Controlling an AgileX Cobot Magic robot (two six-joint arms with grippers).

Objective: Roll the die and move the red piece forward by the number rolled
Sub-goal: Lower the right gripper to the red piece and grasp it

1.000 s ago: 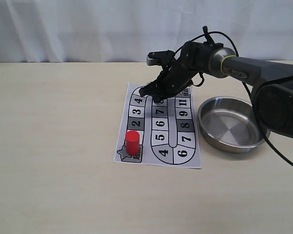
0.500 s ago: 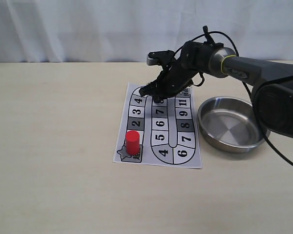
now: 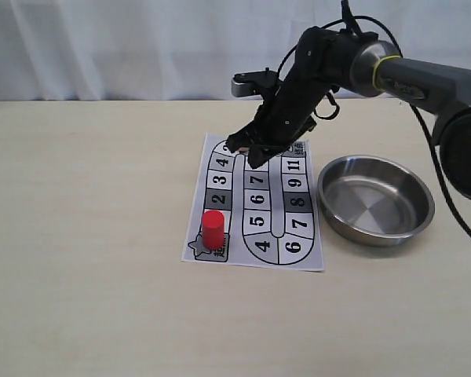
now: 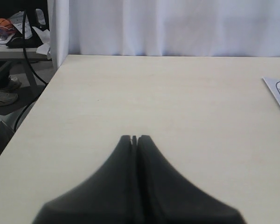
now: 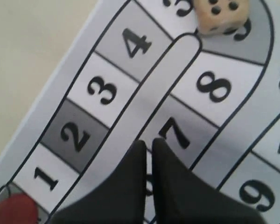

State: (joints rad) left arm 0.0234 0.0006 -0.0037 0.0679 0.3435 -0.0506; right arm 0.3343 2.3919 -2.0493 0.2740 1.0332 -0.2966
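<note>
The die, a pale tan cube with dark dots, lies on the printed board near the curved end of the track. My right gripper hovers shut and holding nothing over the strip between squares 2 and 7, a few squares away from the die. In the exterior view this gripper hangs over the board's far end and hides the die. The red piece stands upright on the start corner and shows as a red blur. My left gripper is shut over bare table.
A steel bowl with nothing in it sits just right of the board. The table's left edge drops off to a floor with cables and clutter. A white curtain backs the table.
The right arm has lifted, its wrist and forearm now higher, while the gripper tip stays over the board's far end. The red piece has not moved.
</note>
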